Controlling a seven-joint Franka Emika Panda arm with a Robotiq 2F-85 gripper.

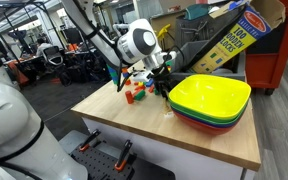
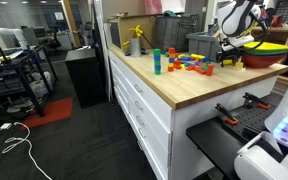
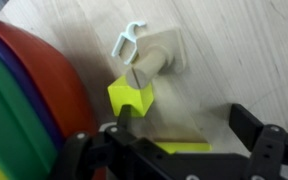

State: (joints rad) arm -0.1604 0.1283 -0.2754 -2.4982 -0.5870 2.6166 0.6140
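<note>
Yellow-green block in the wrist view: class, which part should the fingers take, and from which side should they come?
Probably from straight above, fingers on the two flat side faces of the yellow-green block: the one toward the stacked bowls and the one opposite. A wooden peg sits close against its far end, so that end looks blocked. The gripper is open.

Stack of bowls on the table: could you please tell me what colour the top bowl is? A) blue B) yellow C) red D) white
B, since the top bowl shows plainly bright yellow in an exterior view.
</note>
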